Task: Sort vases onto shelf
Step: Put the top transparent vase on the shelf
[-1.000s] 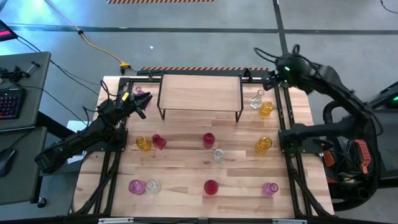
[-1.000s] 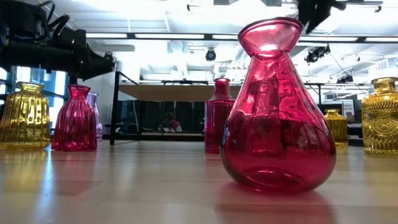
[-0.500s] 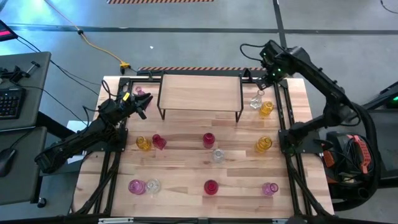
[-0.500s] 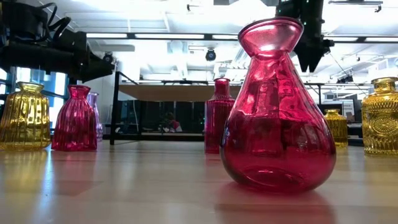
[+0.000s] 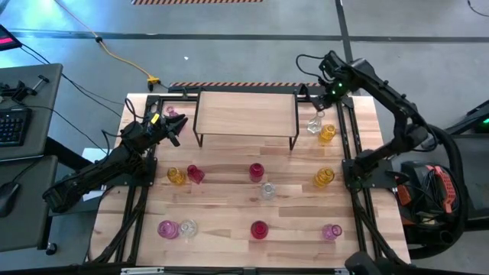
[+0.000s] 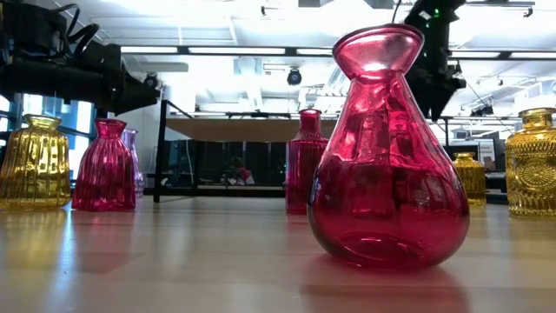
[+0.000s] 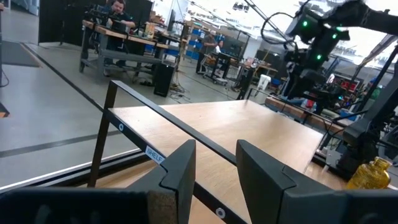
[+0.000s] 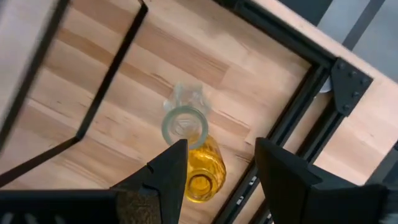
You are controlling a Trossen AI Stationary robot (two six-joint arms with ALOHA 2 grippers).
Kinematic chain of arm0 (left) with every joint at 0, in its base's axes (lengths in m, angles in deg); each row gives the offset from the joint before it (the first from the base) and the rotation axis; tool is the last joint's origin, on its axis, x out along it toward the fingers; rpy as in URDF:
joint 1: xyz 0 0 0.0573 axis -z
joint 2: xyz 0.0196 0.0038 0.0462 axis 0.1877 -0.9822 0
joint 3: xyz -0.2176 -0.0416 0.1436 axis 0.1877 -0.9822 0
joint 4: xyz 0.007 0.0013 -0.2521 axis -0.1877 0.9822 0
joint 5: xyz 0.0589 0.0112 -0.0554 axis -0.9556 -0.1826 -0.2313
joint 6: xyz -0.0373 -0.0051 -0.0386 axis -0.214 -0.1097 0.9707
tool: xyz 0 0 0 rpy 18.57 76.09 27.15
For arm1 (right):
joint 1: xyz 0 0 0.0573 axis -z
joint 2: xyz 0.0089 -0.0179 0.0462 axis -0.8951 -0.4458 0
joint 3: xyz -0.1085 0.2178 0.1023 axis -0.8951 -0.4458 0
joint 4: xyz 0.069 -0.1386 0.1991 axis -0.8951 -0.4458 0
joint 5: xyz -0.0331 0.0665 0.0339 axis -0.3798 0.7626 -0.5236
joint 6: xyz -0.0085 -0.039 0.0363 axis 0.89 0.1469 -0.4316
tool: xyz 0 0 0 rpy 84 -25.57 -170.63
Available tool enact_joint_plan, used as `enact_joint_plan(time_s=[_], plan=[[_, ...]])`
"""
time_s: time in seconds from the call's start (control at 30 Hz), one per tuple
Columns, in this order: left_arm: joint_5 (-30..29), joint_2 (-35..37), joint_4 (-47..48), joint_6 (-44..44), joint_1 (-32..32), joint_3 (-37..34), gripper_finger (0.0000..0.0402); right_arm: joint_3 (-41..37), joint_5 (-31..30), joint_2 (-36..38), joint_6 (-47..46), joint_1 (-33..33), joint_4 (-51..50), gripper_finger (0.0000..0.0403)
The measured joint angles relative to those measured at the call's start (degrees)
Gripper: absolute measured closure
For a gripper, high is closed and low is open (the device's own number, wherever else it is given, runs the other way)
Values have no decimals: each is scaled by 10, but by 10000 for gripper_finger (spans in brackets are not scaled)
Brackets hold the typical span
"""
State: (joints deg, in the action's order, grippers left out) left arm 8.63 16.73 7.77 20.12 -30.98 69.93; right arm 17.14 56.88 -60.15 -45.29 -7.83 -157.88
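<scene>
The shelf [image 5: 244, 113] stands at the table's far middle with nothing on its wooden top. Several glass vases stand upright on their bases on the tabletop. A clear vase [image 5: 315, 126] and an amber vase [image 5: 327, 134] stand side by side to the right of the shelf. My right gripper [image 5: 325, 104] hangs above them, pointing down, open and empty. Its wrist view looks down on the clear vase [image 8: 183, 124] and the amber vase [image 8: 202, 169]. My left gripper [image 5: 177, 127] waits level at the shelf's left end, open and empty [image 7: 214, 168], beside a pink vase [image 5: 173, 113].
More vases stand in two rows nearer me: amber [image 5: 176, 176], red [image 5: 195, 174], red [image 5: 256, 172], clear [image 5: 267, 191], amber [image 5: 323, 177], then pink [image 5: 167, 228], clear [image 5: 187, 228], red [image 5: 259, 229], pink [image 5: 331, 231]. Black frame rails [image 5: 348, 145] run along both table sides.
My right gripper has come down over the clear and amber vases beside the shelf, tipping from a slant to point nearly straight down. Its fingers have kept the same gap.
</scene>
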Motion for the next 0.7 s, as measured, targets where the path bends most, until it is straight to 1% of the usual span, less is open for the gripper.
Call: enact_joint_plan(time_s=[0.17, 0.33, 0.7], plan=[[0, 0, 0, 0, 0, 0, 294, -56, 13, 12, 4, 2, 44, 233], [0, 0, 0, 0, 0, 0, 294, -89, 17, 13, -2, 2, 74, 233], [0, 0, 7, 0, 0, 0, 294, -99, 17, 13, -13, 2, 107, 233]])
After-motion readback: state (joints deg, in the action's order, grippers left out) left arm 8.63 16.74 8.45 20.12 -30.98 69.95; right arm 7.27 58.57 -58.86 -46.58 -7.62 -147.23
